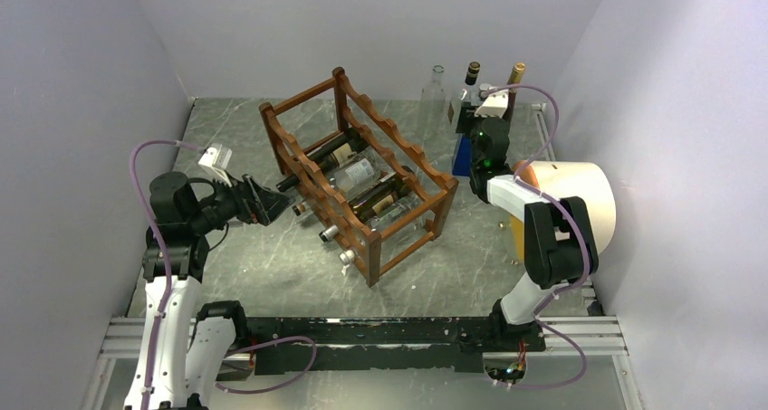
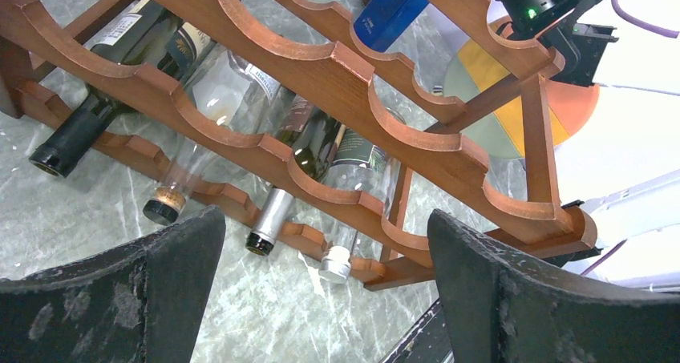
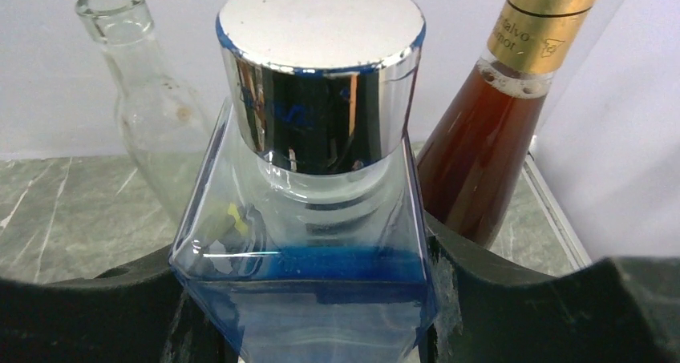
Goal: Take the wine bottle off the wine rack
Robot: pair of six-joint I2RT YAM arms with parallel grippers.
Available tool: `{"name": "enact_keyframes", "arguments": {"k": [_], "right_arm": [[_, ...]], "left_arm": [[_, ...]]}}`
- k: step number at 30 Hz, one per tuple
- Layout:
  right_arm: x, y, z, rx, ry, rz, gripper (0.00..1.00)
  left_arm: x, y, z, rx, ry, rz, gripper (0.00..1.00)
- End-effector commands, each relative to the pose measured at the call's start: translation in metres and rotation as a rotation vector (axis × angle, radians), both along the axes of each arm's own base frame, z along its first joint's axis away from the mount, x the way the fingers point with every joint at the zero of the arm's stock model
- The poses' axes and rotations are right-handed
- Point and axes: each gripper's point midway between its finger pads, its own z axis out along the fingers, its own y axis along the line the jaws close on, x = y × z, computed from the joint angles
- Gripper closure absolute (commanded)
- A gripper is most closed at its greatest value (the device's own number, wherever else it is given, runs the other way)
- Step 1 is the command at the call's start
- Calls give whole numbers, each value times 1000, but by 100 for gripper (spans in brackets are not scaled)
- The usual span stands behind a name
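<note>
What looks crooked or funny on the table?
The wine rack sits slanted across the table, not lined up with its edges. Its bottles lie in their slots, and I see nothing spilled or broken. The right gripper is closed on a square bottle with a silver cap.

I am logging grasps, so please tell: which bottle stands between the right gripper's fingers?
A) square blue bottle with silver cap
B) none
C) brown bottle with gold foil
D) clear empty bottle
A: in the right wrist view the square blue bottle, silver cap on top, sits between the fingers of the right gripper.
</note>
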Motion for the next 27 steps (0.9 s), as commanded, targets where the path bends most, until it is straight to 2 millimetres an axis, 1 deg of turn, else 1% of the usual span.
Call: {"name": "enact_keyframes", "arguments": {"k": [1,7,11,14,16,19,20,22,24,27], "right_arm": [[2,-16,66,39,-234,-38,100],[1,-15,54,74,-206,-13,100],[2,-19,43,89,-165,-39,99],[0,-18,41,91,-159,-32,89],[0,-16,42,92,-152,-24,78],[0,-14,43,83,-138,-9,70],[0,-13,43,80,-136,-8,65],[-1,-14,43,78,-134,-10,59],[-2,-15,42,75,-126,-15,51],[-3,-15,43,67,-115,-13,44]], "left_arm": [[-1,-4,5,6,-47,-39,0],[1,-3,2,9,-37,-27,1],[1,-4,2,6,-33,-36,0],[1,-4,3,7,-39,-36,0],[1,-3,3,8,-42,-32,0],[1,-3,3,8,-38,-26,0],[2,-3,2,8,-35,-26,1],[2,-3,2,7,-33,-27,1],[2,-2,2,9,-34,-25,0],[2,-2,2,9,-37,-25,0]]}}
